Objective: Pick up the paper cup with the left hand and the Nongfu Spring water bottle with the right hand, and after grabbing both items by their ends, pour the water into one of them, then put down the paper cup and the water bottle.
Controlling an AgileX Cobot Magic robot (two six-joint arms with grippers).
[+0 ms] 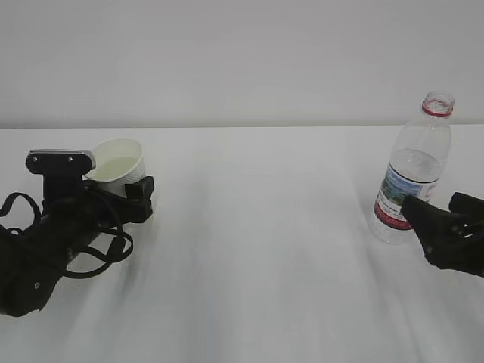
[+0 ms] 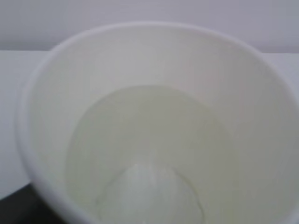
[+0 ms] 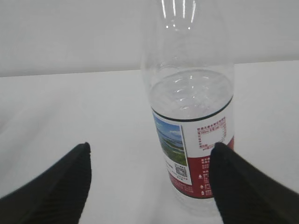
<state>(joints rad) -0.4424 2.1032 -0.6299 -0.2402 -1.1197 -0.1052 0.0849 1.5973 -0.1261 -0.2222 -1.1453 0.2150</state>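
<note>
The white paper cup [image 1: 117, 165] sits tilted in the jaws of my left gripper [image 1: 113, 187] at the left of the table. In the left wrist view the paper cup [image 2: 154, 93] fills the frame, a liquid line shows inside it, and only part of one finger shows. The uncapped Nongfu Spring water bottle [image 1: 412, 170] stands upright at the right. The water [image 3: 191, 100] reaches just above its red label. My right gripper [image 3: 151, 146] is open and by the bottle's lower part, its right finger [image 3: 243, 186] overlapping the label. From outside, my right gripper [image 1: 433, 203] is beside the bottle's lower part.
A plain white table [image 1: 257, 249] runs back to a white wall [image 1: 242, 53]. The left arm's cables [image 1: 91, 253] loop on the table near its front left.
</note>
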